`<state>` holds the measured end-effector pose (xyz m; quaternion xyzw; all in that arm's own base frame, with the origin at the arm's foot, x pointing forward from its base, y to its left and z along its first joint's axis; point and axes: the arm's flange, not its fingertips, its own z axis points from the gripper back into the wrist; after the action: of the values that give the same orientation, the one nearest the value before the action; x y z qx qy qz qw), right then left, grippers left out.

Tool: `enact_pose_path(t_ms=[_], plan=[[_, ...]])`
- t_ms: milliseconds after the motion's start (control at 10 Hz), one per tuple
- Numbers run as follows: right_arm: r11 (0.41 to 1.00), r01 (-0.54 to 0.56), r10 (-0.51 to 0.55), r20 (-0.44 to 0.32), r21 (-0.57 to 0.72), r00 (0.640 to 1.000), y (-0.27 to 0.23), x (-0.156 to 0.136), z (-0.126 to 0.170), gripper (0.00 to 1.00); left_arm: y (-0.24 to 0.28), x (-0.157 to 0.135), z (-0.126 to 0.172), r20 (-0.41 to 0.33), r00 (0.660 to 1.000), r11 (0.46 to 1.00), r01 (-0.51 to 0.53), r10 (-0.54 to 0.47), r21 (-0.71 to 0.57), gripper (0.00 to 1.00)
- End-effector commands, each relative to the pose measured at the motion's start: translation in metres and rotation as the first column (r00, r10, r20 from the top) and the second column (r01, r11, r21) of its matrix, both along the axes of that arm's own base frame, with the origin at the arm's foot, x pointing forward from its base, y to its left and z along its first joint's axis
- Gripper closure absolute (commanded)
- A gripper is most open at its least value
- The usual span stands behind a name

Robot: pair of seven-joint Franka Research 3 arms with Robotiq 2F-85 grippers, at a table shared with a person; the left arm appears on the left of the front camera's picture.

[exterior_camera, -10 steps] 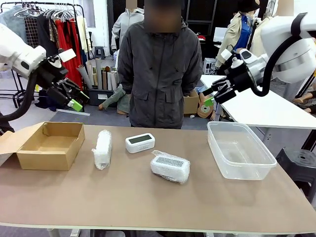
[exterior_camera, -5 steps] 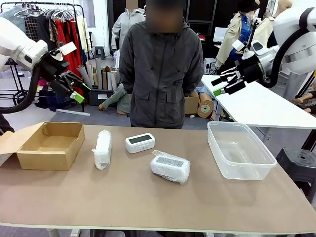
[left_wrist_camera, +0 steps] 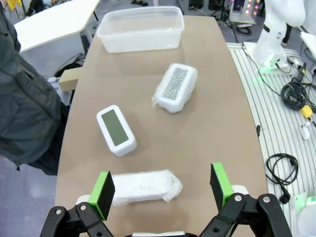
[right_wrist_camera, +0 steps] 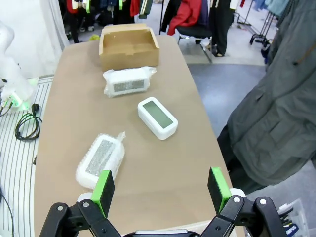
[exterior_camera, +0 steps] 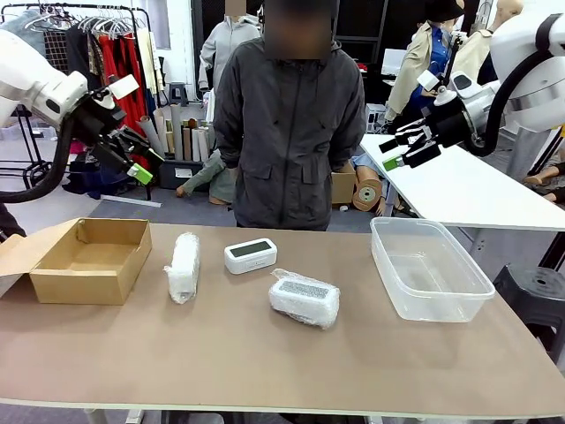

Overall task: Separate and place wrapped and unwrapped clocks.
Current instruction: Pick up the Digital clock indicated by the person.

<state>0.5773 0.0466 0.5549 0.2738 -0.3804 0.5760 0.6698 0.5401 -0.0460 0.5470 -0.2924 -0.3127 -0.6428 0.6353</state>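
Three white clocks lie on the brown table. One wrapped clock (exterior_camera: 183, 267) in bubble plastic is at the left, the bare clock (exterior_camera: 250, 255) with a grey-green screen is behind the middle, and a second wrapped clock (exterior_camera: 305, 298) is at the centre. My left gripper (exterior_camera: 137, 163) hangs open high above the table's left end. In the left wrist view its open gripper (left_wrist_camera: 163, 183) looks down over a wrapped clock (left_wrist_camera: 143, 187), the bare clock (left_wrist_camera: 116, 130) and the other wrapped clock (left_wrist_camera: 175, 87). My right gripper (exterior_camera: 395, 152) is open high at the right; its own view shows the open gripper (right_wrist_camera: 160, 186) with the bare clock (right_wrist_camera: 157, 117) beyond it.
An open cardboard box (exterior_camera: 84, 287) stands at the table's left end and a clear plastic container (exterior_camera: 446, 303) at the right end. A person in a dark jacket (exterior_camera: 290, 132) stands at the far edge. A white table (exterior_camera: 468, 194) lies behind at the right.
Both arms lifted a little over the first half second. Since then they have barely moved. The clocks have stayed put.
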Motion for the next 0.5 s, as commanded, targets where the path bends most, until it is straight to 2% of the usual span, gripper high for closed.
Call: enact_pose_path(t_ms=[0, 400], plan=[[1.0, 0.002, -0.002, 0.005, 0.0, 1.0, -0.0002, -0.0007, 0.0023, 0.0, 0.0014, 0.0008, 0.0006, 0.001, 1.0, 1.0, -0.001, 0.001, -0.001, 0.0], [1.0, 0.002, -0.002, 0.005, 0.0, 1.0, -0.0002, -0.0007, 0.0023, 0.0, 0.0014, 0.0008, 0.0006, 0.001, 1.0, 1.0, -0.001, 0.001, -0.001, 0.0]])
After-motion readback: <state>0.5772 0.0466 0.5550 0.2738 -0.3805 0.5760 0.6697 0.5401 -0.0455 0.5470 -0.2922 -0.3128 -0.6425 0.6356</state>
